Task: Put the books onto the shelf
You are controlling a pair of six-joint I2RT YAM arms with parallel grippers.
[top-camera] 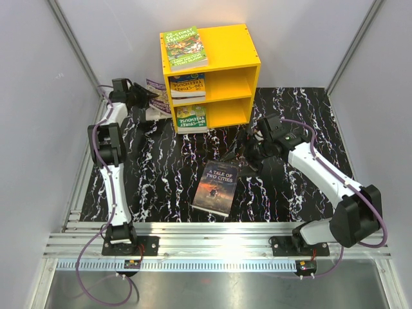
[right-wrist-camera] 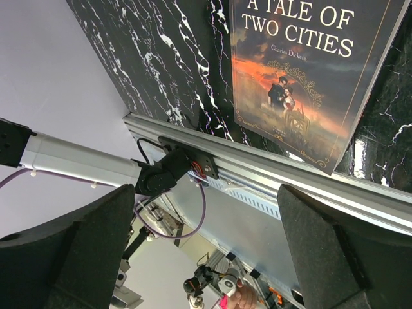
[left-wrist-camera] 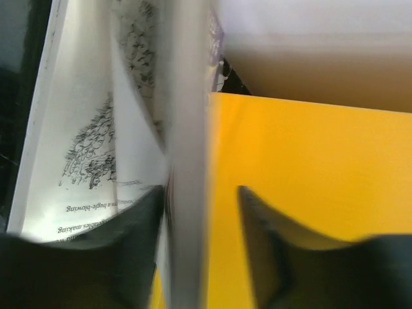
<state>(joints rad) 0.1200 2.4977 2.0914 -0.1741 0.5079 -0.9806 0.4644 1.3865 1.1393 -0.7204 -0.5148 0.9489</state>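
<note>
1. The yellow shelf [top-camera: 235,45] stood at the far middle of the black marbled table [top-camera: 154,187]. Its two compartments, one above the other, opened toward the arms.
2. A green-covered paperback [top-camera: 185,48] lay flat on the shelf's top, toward its left side. A second paperback [top-camera: 188,87] sat in the upper compartment and a third paperback [top-camera: 192,119] in the lower one, each at the left end.
3. The left gripper [top-camera: 149,96] was raised just left of the shelf, its fingers [left-wrist-camera: 132,251] standing on either side of a purple-covered paperback [top-camera: 156,95]. In the wrist view the book's white printed pages fanned apart.
4. One finger lay against the pages, while a strip of yellow wall showed between the book and the other finger. The jaws only straddled the book and had not yet pinched it.
5. That book was just beside the shelf's left outer wall, outside both compartments.
6. A Tale of Two Cities [top-camera: 215,187] lay face up and flat on the table's near middle, close to the metal rail [top-camera: 219,232] and well apart from the shelf.
7. The right gripper [top-camera: 254,151] hung over the table between the shelf's near right corner and the Dickens book. Its fingers were spread wide with nothing between them.
8. The right wrist camera took in the dark cover and the rail beyond it.
</note>
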